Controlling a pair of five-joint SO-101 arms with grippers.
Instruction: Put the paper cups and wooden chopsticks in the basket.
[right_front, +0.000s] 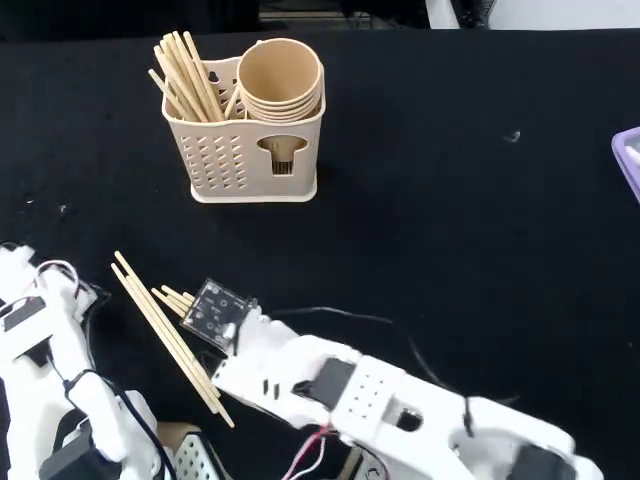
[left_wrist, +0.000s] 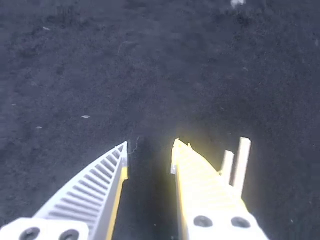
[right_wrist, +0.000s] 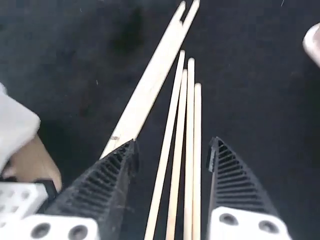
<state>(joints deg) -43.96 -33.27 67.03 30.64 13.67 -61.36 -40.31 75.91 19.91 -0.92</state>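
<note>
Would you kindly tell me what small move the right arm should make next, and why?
Probably lower the right gripper and close it: its jaws stand open astride several loose chopsticks lying on the table, not yet gripping them. The basket already holds paper cups and other chopsticks.

Overhead, plus wrist close-ups (facing down)
</note>
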